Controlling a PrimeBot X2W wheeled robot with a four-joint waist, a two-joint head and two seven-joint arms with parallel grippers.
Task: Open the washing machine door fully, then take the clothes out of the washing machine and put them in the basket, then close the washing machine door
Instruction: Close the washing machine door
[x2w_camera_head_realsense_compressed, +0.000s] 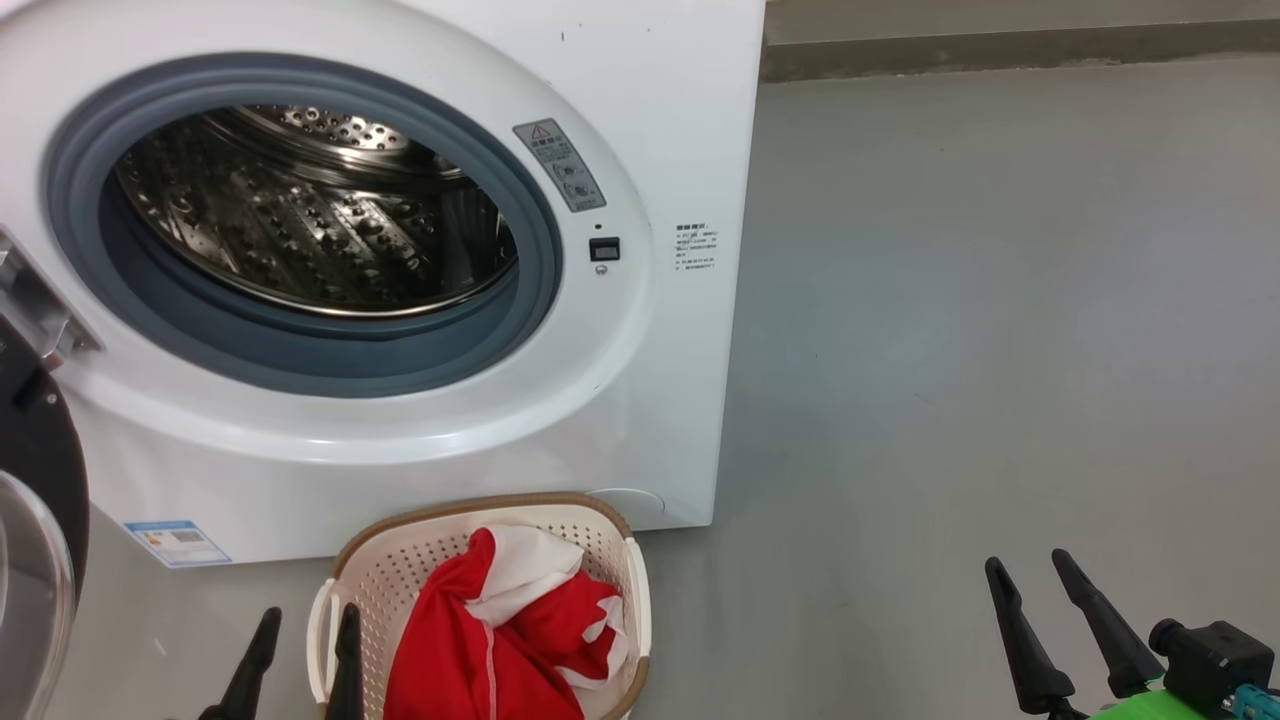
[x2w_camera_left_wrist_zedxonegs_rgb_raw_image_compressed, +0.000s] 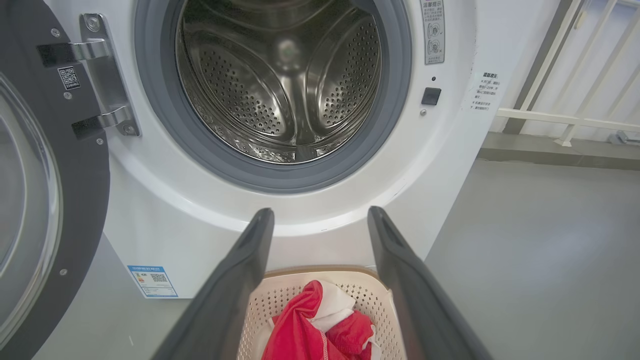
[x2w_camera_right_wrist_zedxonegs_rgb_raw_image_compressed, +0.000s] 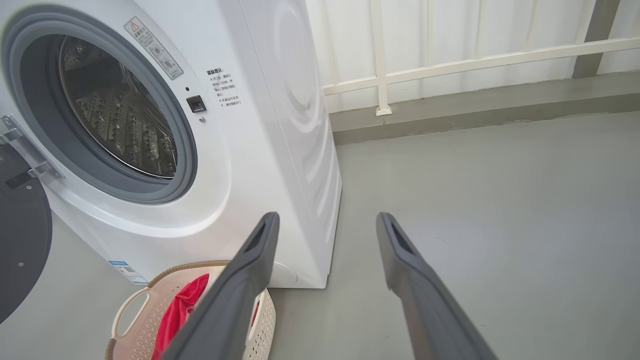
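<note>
Grey floor (x2w_camera_head_realsense_compressed: 950, 350), white railing (x2w_camera_right_wrist_zedxonegs_rgb_raw_image_compressed: 475, 63) beyond the washing machine (x2w_camera_head_realsense_compressed: 650, 100); left gripper (x2w_camera_head_realsense_compressed: 310, 615) and right gripper (x2w_camera_head_realsense_compressed: 1026, 562) gape empty.

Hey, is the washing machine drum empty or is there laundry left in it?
Looks empty: the drum shows bare steel, and the clothes lie in the basket.

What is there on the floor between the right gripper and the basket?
Nothing. In the head view, the stretch between the right gripper and the basket is bare grey floor.
</note>
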